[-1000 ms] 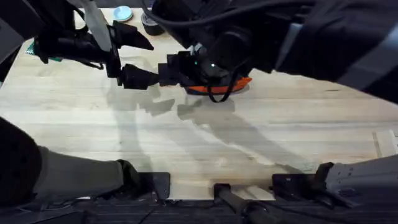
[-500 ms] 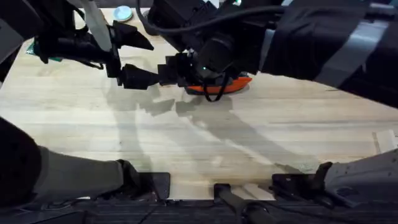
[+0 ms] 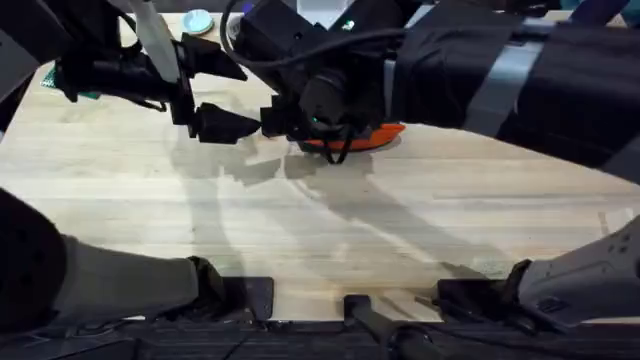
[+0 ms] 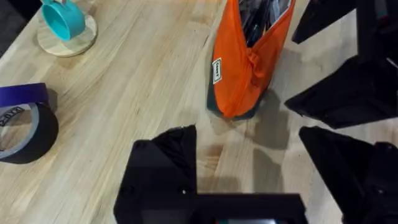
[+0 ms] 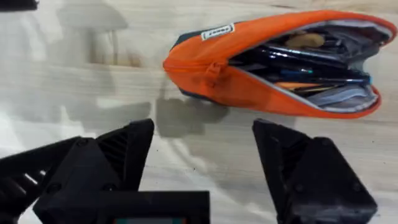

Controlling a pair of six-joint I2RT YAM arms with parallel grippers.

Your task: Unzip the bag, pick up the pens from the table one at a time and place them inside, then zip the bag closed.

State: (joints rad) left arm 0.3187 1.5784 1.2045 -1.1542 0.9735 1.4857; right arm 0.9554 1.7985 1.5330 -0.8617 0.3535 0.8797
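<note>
Matt cloth bag [image 5: 249, 81], wood-plank table [image 5: 74, 87]

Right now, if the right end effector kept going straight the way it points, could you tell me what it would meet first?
Most likely the orange pencil pouch, lying unzipped with pens inside. In the right wrist view it sits just ahead of the open right end effector, near the zipper pull. Depth is unclear, so bare table could come first.

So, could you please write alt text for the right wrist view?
An orange bag lies unzipped on the wooden table, pens visible inside. The right gripper hovers open beside it.
</note>
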